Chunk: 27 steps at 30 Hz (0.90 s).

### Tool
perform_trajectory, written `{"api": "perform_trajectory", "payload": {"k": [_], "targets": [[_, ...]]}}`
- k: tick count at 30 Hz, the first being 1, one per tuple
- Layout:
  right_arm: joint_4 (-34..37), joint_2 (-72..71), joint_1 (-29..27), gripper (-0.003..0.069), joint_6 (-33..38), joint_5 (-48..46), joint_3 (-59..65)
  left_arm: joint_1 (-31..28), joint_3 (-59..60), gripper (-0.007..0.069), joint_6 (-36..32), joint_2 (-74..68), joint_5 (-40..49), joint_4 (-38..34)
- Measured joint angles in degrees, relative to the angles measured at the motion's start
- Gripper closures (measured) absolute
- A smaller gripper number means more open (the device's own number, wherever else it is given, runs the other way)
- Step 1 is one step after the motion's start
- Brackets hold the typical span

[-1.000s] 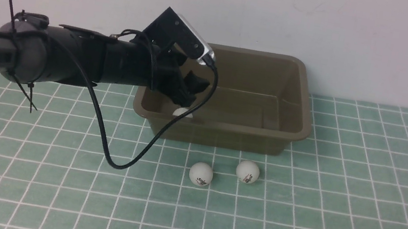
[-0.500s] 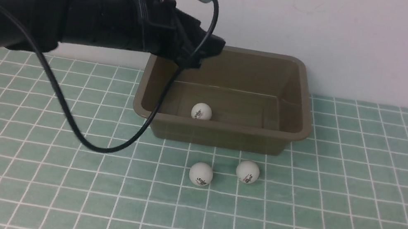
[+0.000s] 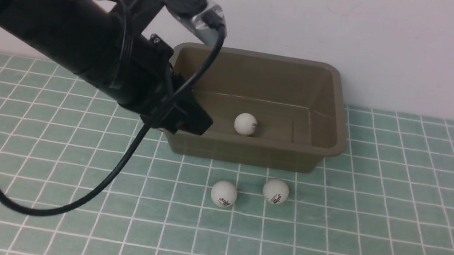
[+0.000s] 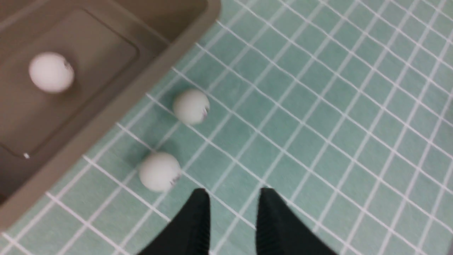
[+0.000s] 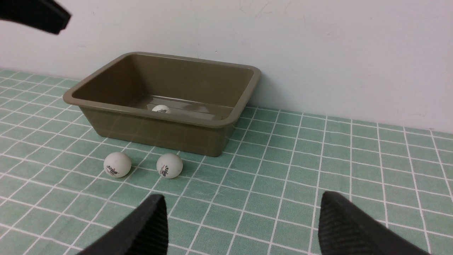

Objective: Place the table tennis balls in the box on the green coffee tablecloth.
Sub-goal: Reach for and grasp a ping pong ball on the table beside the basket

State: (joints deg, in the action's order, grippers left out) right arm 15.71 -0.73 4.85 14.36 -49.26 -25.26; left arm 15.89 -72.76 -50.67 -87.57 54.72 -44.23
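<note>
One table tennis ball [image 3: 245, 124] is seen lying on the floor of the box [image 3: 252, 142], close to its front wall. Two more are left outside: a left-hand ball [image 3: 223, 193] and a right-hand ball [image 3: 275, 191], set near each other but apart on the green coffee tablecloth [image 3: 374, 247], just in front of the box's front wall. The box itself is placed at the cloth's far edge, against the pale wall [image 3: 409, 47].

The left gripper [image 4: 233, 194] is held above the cloth by the box's front left corner, tilted down towards the loose pair. Its fingers [image 4: 198, 219] are parted only narrowly and nothing is gripped. The right gripper [image 5: 244, 205] is held high over the cloth's near part, spread wide and empty.

A pick of the left-hand ball is judged to be the step in hand. The fingers would have to be widened past the ball before being lowered, then centred over it and closed gently, since so light and smooth a ball could easily be squeezed out sideways. The neighbouring ball and the box wall are best left untouched, and the release is best made low inside the box so nothing is bounced out.
</note>
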Motion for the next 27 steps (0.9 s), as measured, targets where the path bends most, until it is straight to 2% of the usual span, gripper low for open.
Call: {"api": "perform_trajectory", "payload": {"k": [3, 5, 11, 14, 18, 21, 23, 27], "targets": [[0.0, 0.0, 0.0, 0.0143, 0.0, 0.0, 0.0, 1.0, 0.0, 0.0515, 0.8, 0.6, 1.7, 1.2], [0.0, 0.0, 0.0, 0.0143, 0.1, 0.0, 0.0, 4.1, 0.1, 0.0594, 3.0, 1.7, 4.5, 3.0], [0.0, 0.0, 0.0, 0.0143, 0.2, 0.0, 0.0, 9.8, 2.9, 0.0629, 7.4, 2.7, 6.0, 6.4], [0.0, 0.0, 0.0, 0.0143, 0.2, 0.0, 0.0, 14.1, 8.6, 0.0629, 8.5, 2.6, 1.4, 8.0], [0.0, 0.0, 0.0, 0.0143, 0.2, 0.0, 0.0, 17.2, 14.9, 0.0629, 9.9, 1.7, -11.5, 9.5], [0.0, 0.0, 0.0, 0.0143, 0.2, 0.0, 0.0, 17.3, 16.7, 0.0616, 11.2, 0.0, -23.3, 9.6], [0.0, 0.0, 0.0, 0.0143, 0.2, 0.0, 0.0, 17.3, 16.8, 0.0589, 11.5, -1.4, -26.8, 9.5], [0.0, 0.0, 0.0, 0.0143, 0.2, 0.0, 0.0, 17.3, 16.8, 0.0452, 11.6, -5.8, -33.1, 9.4]]}}
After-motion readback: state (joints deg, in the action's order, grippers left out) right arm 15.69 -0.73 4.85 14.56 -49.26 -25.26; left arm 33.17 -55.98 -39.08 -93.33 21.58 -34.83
